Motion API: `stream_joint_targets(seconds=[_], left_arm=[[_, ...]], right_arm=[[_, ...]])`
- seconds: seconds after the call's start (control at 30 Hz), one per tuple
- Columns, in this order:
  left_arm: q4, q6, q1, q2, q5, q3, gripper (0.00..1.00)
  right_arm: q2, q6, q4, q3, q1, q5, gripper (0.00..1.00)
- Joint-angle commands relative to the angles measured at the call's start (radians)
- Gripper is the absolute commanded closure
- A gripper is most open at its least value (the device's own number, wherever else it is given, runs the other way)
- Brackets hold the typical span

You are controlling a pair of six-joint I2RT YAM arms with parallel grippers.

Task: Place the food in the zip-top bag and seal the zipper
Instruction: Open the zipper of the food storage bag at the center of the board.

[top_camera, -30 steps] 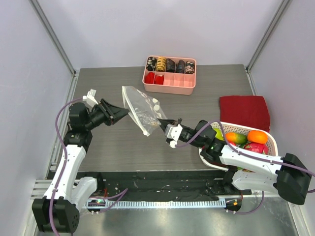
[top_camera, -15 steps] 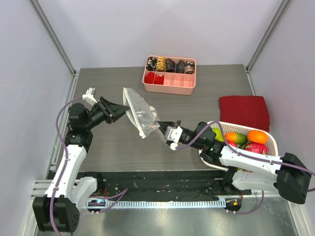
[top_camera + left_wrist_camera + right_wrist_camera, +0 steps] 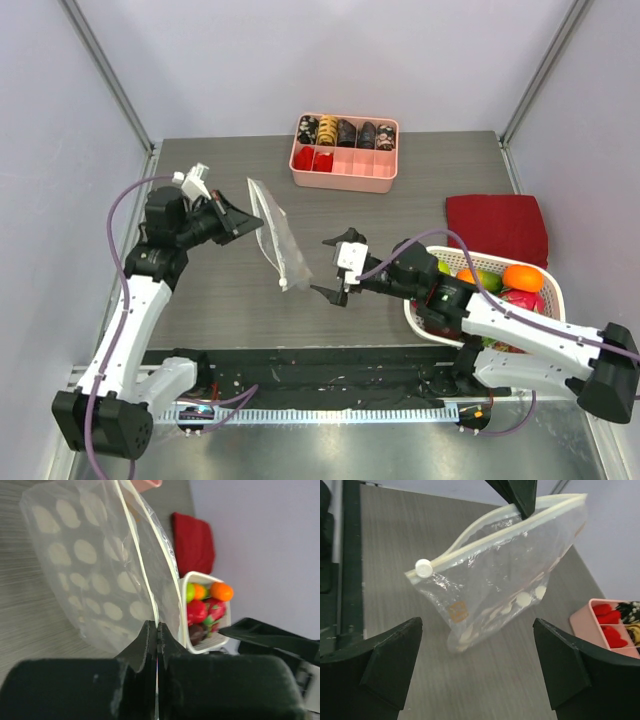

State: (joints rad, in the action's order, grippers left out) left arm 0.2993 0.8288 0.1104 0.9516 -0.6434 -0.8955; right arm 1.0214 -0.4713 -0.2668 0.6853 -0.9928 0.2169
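Two grippers are at work on my side of the table [image 3: 200,290], and they stand in opposite states. My left gripper [image 3: 156,625] is clamped tight, its jaws pressed together on the top edge of the polka-dot bag [image 3: 275,235], right on the zipper [image 3: 495,535]. The bag hangs down from that pinch, limp and slanted, over the dark tabletop in front of the pink tray [image 3: 345,183]; I cannot tell whether its lowest corner touches the wood. In my right wrist view the zipper runs along the upper edge, with a small round white tab [image 3: 423,568] at its low end, and the two halves of the strip bow slightly apart close to that tab. My right gripper [image 3: 335,265] is spread wide with nothing between its fingers; it faces the bag from just beside its lower end, not touching it. The fruit [image 3: 500,280], green, orange and red pieces, lies piled in the white basket [image 3: 197,574] under my right arm, well apart from the bag. A folded red cloth [image 3: 497,225] lies flat just behind that basket.
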Motion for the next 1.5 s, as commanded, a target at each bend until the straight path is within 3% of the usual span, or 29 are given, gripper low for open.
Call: stream_joint_targets(seconds=[0.0,0.07,0.1,0.2,0.27,0.3,0.47,0.6,0.77,1.03,1.23,1.37,1.47], left_arm=[[0.265,-0.290,0.072,0.076,0.178,-0.138,1.00],[0.323,-0.371,0.126,0.120,0.256,-0.177,1.00],[0.336,-0.397,0.203,0.139,0.328,-0.212,1.00],[0.360,-0.451,0.329,0.200,0.450,-0.259,1.00],[0.356,-0.416,0.362,0.267,0.465,-0.272,1.00],[0.354,-0.399,0.383,0.295,0.459,-0.292,1.00],[0.311,-0.222,0.394,0.446,0.366,-0.338,1.00],[0.229,-0.136,0.402,0.501,0.330,-0.355,1.00],[0.212,-0.083,0.448,0.518,0.395,-0.399,1.00],[0.212,-0.083,0.546,0.518,0.499,-0.476,1.00],[0.265,-0.079,0.555,0.520,0.540,-0.505,1.00],[0.326,-0.143,0.532,0.483,0.603,-0.516,1.00],[0.379,-0.206,0.483,0.447,0.626,-0.516,1.00]], right_arm=[[-0.069,0.219,0.346,0.154,-0.004,0.084,0.03],[-0.063,0.288,0.365,0.206,-0.003,0.070,0.06],[-0.034,0.380,0.357,0.226,-0.004,0.043,0.07],[0.037,0.570,0.345,0.304,0.008,-0.157,0.12],[0.107,0.667,0.365,0.353,0.060,-0.198,0.16],[0.120,0.789,0.367,0.358,0.089,-0.185,0.17],[0.195,1.023,0.391,0.369,0.275,-0.122,0.22],[0.209,1.122,0.452,0.362,0.330,-0.134,0.24],[0.201,1.212,0.457,0.361,0.341,-0.111,0.24],[0.232,1.206,0.460,0.372,0.339,-0.141,0.26],[0.249,1.077,0.535,0.361,0.339,-0.306,0.55],[0.235,1.010,0.578,0.355,0.345,-0.304,0.73],[0.226,0.916,0.604,0.341,0.361,-0.304,0.99]])
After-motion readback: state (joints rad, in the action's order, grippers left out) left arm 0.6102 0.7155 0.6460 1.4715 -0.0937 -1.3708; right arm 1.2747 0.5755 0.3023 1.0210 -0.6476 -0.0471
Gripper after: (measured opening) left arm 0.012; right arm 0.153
